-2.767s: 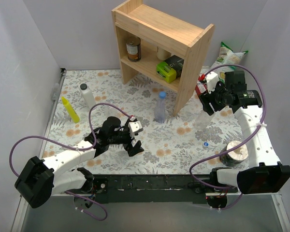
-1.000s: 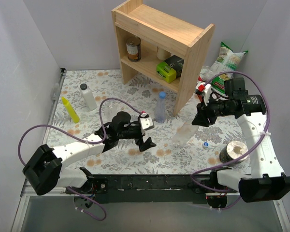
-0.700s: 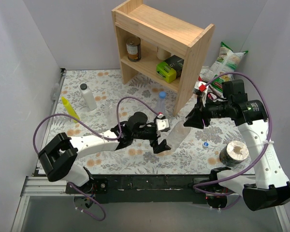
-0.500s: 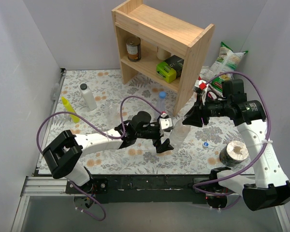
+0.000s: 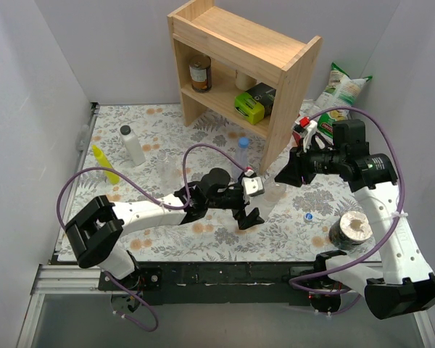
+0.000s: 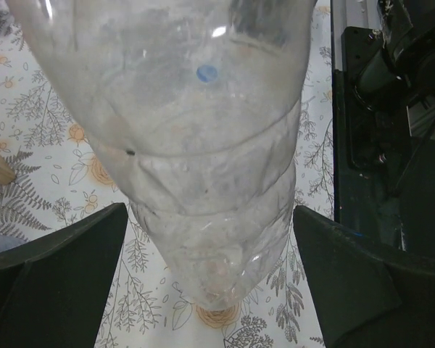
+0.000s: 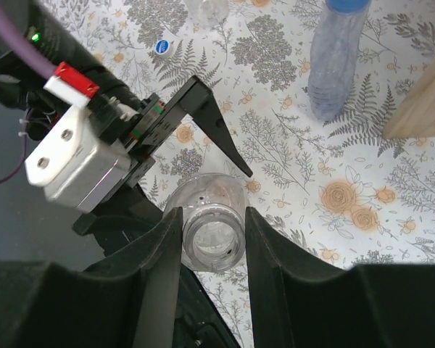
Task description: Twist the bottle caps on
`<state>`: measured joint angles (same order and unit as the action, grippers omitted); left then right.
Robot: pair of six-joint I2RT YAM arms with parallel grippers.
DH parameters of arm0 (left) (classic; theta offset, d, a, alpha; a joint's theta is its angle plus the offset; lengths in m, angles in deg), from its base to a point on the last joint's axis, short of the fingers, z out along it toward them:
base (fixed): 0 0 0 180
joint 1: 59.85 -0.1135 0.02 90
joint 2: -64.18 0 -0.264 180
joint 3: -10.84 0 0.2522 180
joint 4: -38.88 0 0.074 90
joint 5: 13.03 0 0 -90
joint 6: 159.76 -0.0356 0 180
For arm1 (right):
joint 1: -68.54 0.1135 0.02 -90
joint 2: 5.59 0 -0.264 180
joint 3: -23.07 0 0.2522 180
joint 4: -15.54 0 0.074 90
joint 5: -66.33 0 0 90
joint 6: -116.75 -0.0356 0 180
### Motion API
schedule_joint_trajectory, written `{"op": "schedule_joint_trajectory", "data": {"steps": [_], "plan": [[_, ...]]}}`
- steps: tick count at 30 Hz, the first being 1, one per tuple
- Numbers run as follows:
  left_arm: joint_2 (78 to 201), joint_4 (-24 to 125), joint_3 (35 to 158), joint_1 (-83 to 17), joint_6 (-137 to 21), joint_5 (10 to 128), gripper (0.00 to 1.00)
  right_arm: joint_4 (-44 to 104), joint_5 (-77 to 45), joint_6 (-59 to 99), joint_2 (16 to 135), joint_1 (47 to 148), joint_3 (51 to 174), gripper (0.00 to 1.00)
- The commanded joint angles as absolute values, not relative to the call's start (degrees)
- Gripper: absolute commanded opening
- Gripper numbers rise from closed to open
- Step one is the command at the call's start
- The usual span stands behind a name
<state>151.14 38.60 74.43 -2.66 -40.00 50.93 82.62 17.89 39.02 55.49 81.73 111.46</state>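
Top view: the right gripper (image 5: 286, 177) clamps an uncapped bottle (image 5: 270, 199) mid-table, with a loose cap (image 5: 309, 216) at its four o'clock.
Left wrist: the left gripper (image 6: 209, 217) is spread wide around the bottle's body.
Right wrist: the fingers (image 7: 161, 268) pinch the neck.

The left claw (image 5: 248, 217) is spread wide, its arm stretched out low. The right claw (image 5: 285, 176), arm arched over, pinches a bottle (image 6: 174, 145) neck, just above the left claw.
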Motion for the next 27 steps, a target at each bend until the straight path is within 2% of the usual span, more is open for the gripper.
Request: {"op": "schedule_joint_trajectory", "data": {"steps": [1, 5, 10, 14, 15, 17, 18, 21, 22, 25, 27], "plan": [[152.5, 36.6, 78.0, -0.9, -39.3, 58.7, 0.98, 79.7, 15.0, 33.8, 55.8, 81.7, 110.9, 0.01], [155.0, 35.9, 79.5, 0.9, -39.6, 64.8, 0.98, 79.5, 15.5, 30.5, 56.4, 79.8, 110.8, 0.01], [156.3, 36.8, 79.8, 1.1, -40.3, 66.3, 0.96, 78.4, 17.6, 28.9, 56.5, 78.9, 110.4, 0.01], [156.4, 40.1, 80.9, 1.0, -39.9, 67.0, 0.85, 78.2, 19.7, 28.2, 56.2, 78.9, 109.3, 0.01], [156.4, 40.9, 81.7, 0.9, -39.8, 66.5, 0.78, 79.1, 20.1, 28.7, 56.2, 79.0, 109.4, 0.01], [156.5, 42.9, 83.9, 0.7, -39.7, 65.3, 0.74, 80.5, 20.8, 30.0, 56.7, 79.0, 110.3, 0.01], [156.6, 43.4, 84.5, 0.7, -40.2, 63.6, 0.65, 81.6, 21.4, 31.7, 56.9, 79.0, 110.4, 0.01], [156.8, 43.2, 84.8, 0.7, -41.9, 61.6, 0.57, 82.3, 21.2, 33.8, 57.3, 79.0, 109.5, 0.01], [156.6, 43.0, 84.6, 0.7, -42.2, 60.9, 0.50, 83.1, 21.9, 34.7, 57.3, 79.1, 109.6, 0.10], [154.5, 42.3, 83.0, -0.1, -41.1, 58.3, 0.40, 86.3, 24.5, 39.7, 58.2, 79.0, 114.2, 0.39], [152.4, 42.4, 81.3, -0.8, -41.5, 56.2, 0.36, 87.8, 22.6, 41.2, 58.7, 78.8, 121.0, 0.52]]}}
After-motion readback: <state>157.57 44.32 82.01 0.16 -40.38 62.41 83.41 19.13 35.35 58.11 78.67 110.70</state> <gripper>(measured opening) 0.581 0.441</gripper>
